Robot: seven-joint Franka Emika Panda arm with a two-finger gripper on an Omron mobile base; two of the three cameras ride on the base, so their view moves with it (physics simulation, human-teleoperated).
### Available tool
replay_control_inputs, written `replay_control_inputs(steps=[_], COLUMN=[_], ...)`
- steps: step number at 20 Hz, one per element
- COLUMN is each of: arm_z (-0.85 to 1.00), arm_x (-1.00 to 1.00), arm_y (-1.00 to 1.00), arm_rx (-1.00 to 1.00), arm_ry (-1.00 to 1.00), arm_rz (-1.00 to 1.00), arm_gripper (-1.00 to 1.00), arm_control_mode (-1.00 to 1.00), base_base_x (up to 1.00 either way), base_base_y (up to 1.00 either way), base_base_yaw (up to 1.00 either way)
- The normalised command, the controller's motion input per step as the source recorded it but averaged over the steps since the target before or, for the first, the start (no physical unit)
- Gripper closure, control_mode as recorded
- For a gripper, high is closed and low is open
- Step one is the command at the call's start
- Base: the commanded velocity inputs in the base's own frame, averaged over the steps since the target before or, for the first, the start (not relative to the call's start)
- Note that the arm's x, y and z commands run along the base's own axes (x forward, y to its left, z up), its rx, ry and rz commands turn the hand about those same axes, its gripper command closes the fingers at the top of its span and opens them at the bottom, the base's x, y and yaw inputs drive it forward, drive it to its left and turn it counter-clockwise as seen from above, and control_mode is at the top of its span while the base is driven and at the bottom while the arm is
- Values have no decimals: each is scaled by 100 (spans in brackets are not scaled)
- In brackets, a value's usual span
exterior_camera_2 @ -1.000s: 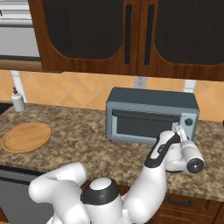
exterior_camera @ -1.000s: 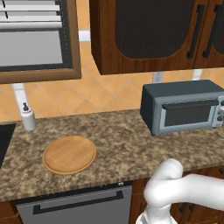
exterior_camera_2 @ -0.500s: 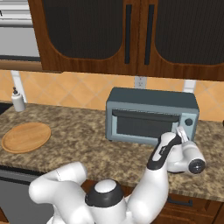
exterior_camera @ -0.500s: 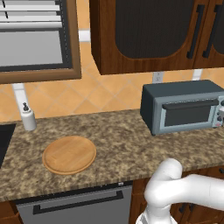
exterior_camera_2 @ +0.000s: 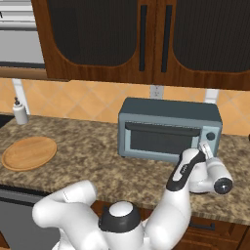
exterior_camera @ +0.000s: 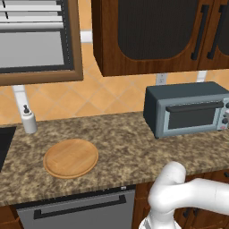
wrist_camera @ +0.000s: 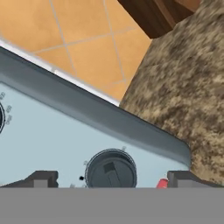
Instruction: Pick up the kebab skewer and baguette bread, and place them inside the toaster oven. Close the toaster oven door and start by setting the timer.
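Observation:
The blue-grey toaster oven [exterior_camera: 188, 109] [exterior_camera_2: 168, 129] stands on the counter against the back wall. The toaster oven door [exterior_camera_2: 161, 139] is shut, its dark glass upright. My gripper [exterior_camera_2: 205, 148] is at the right front of the oven, up against the knob panel. In the hand view it [wrist_camera: 113, 179] is open, and a round dark knob [wrist_camera: 110, 170] sits between the two fingertips [wrist_camera: 41, 178], which stand clear of it. A small red mark shows by the right tip. The kebab skewer and the baguette bread are hidden.
A round wooden board [exterior_camera: 70, 158] [exterior_camera_2: 29, 153] lies on the left of the granite counter. A white soap dispenser [exterior_camera: 29, 120] stands by the wall. Dark wooden cabinets [exterior_camera_2: 146, 39] hang low over the oven. The counter's front edge runs just under my arm.
The hand has crept very slightly to the right at the knob panel. The jaws have stayed open and the oven door has stayed shut.

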Motion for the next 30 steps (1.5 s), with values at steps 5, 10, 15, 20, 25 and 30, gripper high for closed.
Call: replay_control_inputs(steps=[5,10,15,20,25,30], arm_z=[-5,-10,-6,-4,-4,0], arm_x=[7,6,32,53,16,7], arm_y=[0,0,0,0,11,33], arm_rx=[0,0,0,0,0,0], arm_ry=[0,0,0,0,0,0], arm_rz=[0,0,0,0,0,-1], arm_gripper=[-100,-100,100,100,100,100], arm_control_mode=[-100,-100,-100,-100,-100,-100], base_base_x=[0,0,0,0,0,0], base_base_y=[0,0,0,0,0,0], base_base_yaw=[0,0,0,0,0,0])
